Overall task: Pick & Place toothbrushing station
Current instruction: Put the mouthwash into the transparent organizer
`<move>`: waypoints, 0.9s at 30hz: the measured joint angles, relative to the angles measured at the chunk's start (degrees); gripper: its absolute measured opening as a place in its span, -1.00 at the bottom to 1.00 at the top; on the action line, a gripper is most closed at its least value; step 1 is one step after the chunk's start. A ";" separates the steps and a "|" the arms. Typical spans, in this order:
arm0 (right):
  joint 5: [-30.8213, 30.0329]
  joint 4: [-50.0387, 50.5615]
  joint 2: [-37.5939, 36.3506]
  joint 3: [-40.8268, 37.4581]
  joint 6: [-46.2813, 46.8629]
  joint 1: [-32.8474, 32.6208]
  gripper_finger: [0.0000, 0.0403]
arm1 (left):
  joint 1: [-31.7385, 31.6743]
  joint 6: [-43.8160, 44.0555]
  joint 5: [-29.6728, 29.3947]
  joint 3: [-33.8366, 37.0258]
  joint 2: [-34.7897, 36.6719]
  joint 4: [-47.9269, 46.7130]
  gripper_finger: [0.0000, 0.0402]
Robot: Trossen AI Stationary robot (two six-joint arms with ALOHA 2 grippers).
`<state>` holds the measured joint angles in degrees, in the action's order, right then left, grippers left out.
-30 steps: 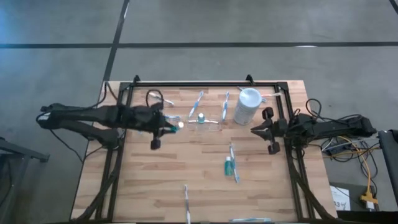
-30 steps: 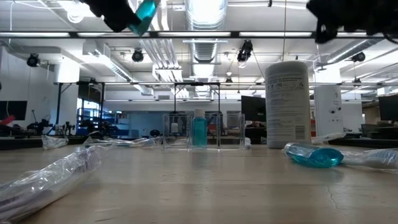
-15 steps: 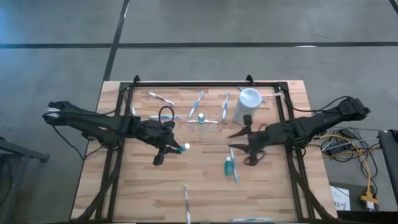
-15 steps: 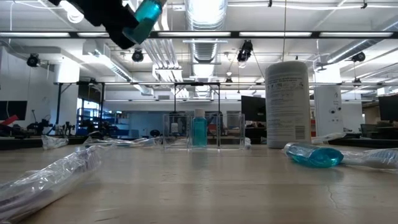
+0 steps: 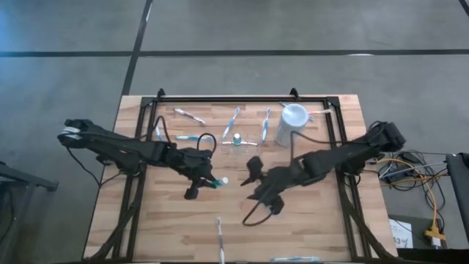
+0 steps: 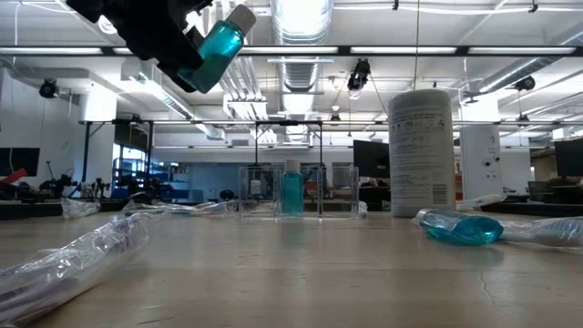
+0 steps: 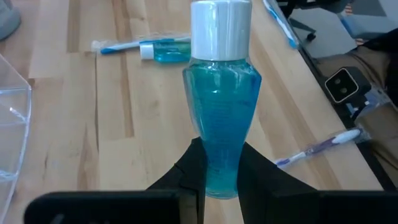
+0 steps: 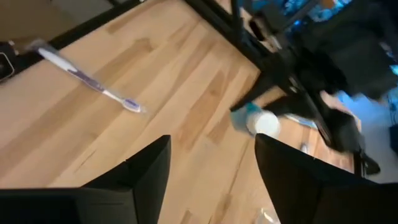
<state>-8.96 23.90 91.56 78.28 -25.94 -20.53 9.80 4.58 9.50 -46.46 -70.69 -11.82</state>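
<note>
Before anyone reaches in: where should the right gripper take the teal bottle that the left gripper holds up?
Probably at the white cap and shoulder. The left gripper clamps the teal bottle's lower body, leaving only the capped end free, so come from that end.

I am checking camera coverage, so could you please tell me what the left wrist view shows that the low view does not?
Only the left wrist view shows a purple-handled toothbrush lying on the table.

Only the low view shows another teal bottle inside the clear holder, and the upright white cylindrical cup.

Both show the held white-capped bottle and a teal bottle lying on its side.
</note>
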 joint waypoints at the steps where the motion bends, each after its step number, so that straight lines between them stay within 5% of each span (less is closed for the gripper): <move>1: 0.02 0.32 1.12 0.65 -0.44 0.01 0.17 | 0.19 0.01 -0.02 0.00 -0.05 0.01 -0.70; 27: 0.55 -0.71 7.69 5.77 -4.01 2.05 0.26 | 3.88 0.40 0.46 -0.74 -5.20 7.74 -0.70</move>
<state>-8.41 23.19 99.25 84.05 -29.95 -18.48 13.67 4.97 9.96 -47.19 -75.89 -4.08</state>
